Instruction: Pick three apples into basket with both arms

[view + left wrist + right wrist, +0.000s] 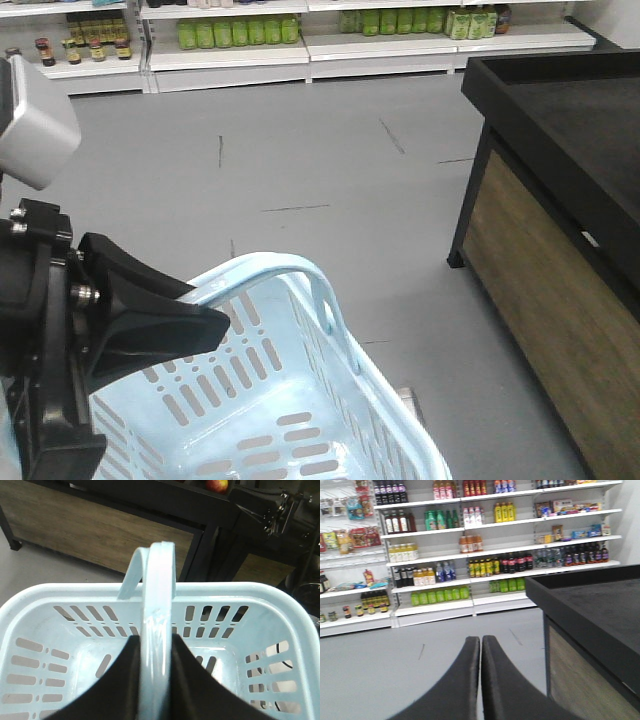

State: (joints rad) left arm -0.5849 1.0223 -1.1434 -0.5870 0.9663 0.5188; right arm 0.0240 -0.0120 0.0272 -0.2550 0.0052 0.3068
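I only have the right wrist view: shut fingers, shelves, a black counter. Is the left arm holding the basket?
Observer: Yes. The left gripper has its fingers shut on the handle of the basket, one on each side.
Operator: Any apples in it?
Observer: None in the part of it that shows.
Operator: See any apple at all?
Observer: One apple, at the top edge of the left wrist view, above a black counter.

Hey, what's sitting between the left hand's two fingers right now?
The basket handle runs between the fingers of the left hand, which hug both its sides with no visible gap. The left wrist view shows it.
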